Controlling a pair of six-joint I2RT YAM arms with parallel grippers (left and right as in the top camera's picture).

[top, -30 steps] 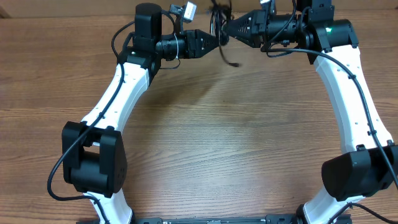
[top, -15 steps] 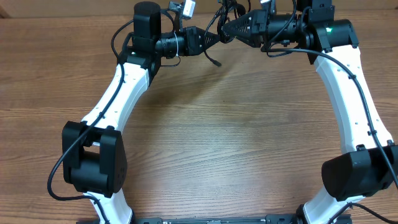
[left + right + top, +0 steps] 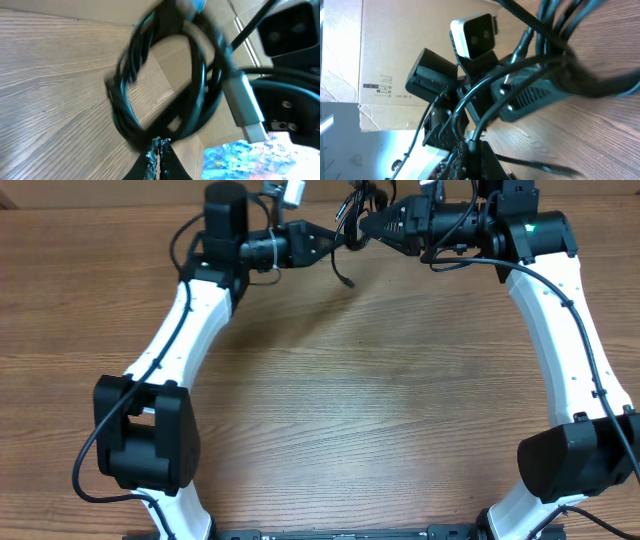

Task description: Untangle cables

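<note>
Desk (image 3: pixel 330 410) of pale wood grain fills most of the overhead view, with nothing lying on its open middle. Both white arms reach to its far edge, the left arm (image 3: pixel 185 320) and the right arm (image 3: pixel 560 330) bending inward so that their dark heads almost meet. A cardboard box (image 3: pixel 395 40) stands behind them. The left tool (image 3: pixel 335 243) is pressed together on nothing, just short of the cables (image 3: pixel 120 107), which hang above the desk as one round coil of several black strands lying tight against each other. The right tool (image 3: pixel 365 225) is also pressed together, and in its own camera a strand appears to run down between its tips, so it seems to hold the bundle. A silver plug (image 3: pixel 245 107) sticks out at the coil's right side, and one loose end (image 3: pixel 345 275) dangles below the two tools. As I judge it, the work is at an early stage: the bundle is lifted and gripped by the right tool only, but no cord is separate yet, and all the pulling apart and laying out is left.
</note>
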